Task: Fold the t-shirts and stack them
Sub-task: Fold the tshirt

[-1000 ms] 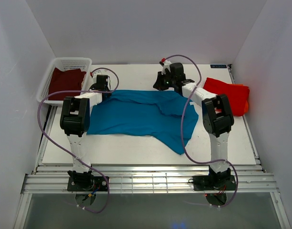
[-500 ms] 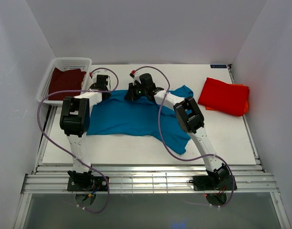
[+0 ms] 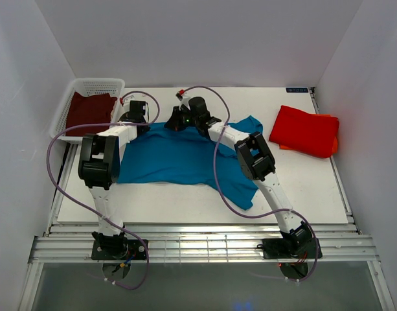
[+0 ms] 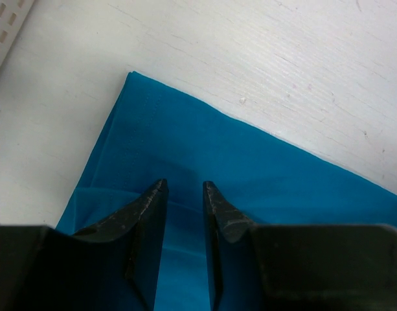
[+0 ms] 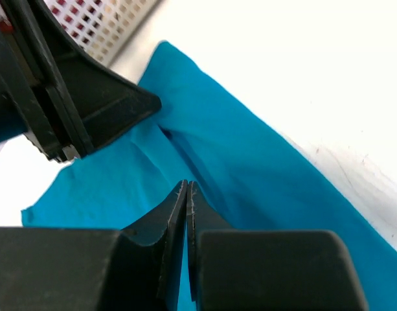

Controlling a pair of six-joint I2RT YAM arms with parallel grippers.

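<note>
A teal-blue t-shirt (image 3: 179,155) lies spread across the middle of the table. My left gripper (image 3: 144,127) rests on its far left corner (image 4: 250,162) with the jaws a little apart and cloth showing between them (image 4: 184,184). Just to its right, my right gripper (image 3: 175,123) is shut low on the same shirt (image 5: 263,162); a raised crease runs from its tips (image 5: 186,183) toward the left gripper (image 5: 107,103). At the far right lies the folded red-orange t-shirt (image 3: 305,131). The dark maroon t-shirt (image 3: 88,111) sits in the basket.
A white mesh basket (image 3: 98,84) stands at the far left corner, close to the left gripper; its wall shows in both wrist views (image 4: 4,16) (image 5: 114,19). Purple cables loop over both arms. White walls enclose the table on three sides.
My right gripper has swung left along the shirt's far edge, ending beside the left gripper. The shirt's far right corner now shows. The left gripper stayed in place.
</note>
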